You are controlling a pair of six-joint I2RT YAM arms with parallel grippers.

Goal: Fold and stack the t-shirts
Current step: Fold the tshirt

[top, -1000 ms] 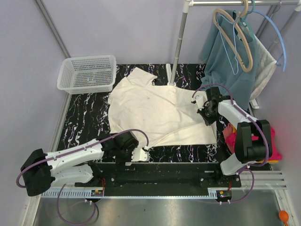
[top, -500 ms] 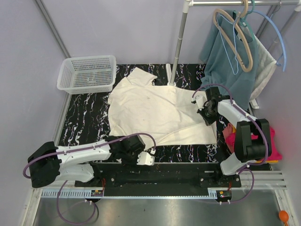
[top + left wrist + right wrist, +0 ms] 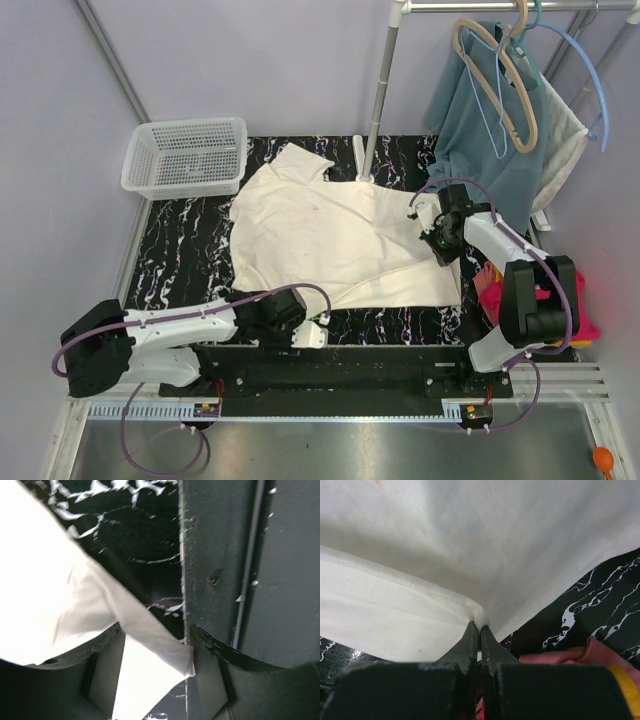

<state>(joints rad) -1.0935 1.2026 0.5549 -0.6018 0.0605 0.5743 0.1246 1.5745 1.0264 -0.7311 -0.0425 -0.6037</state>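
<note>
The large cream t-shirt [image 3: 340, 235] lies spread, a little rumpled, on the black marbled table [image 3: 180, 260]. My left gripper [image 3: 310, 335] sits at the table's front edge by the shirt's near hem. In the left wrist view its fingers are half open and closing, and a corner of the cream t-shirt [image 3: 150, 655] lies between them at the left gripper [image 3: 156, 647]. My right gripper [image 3: 437, 243] is shut on a pinched fold of the shirt's right edge, as the right gripper [image 3: 480, 626] and cream t-shirt [image 3: 470, 540] show. Folded magenta-pink and orange t-shirts [image 3: 545, 300] lie at the far right.
A white mesh basket [image 3: 185, 155] stands at the back left corner. A teal garment [image 3: 490, 140] hangs on hangers from a rack, whose pole [image 3: 380, 90] rises behind the shirt. A dark frame rail [image 3: 215, 555] runs along the table's front edge beside my left fingers.
My left gripper has slid right along the front edge to the shirt's near corner, then held nearly still. The right arm has not moved.
</note>
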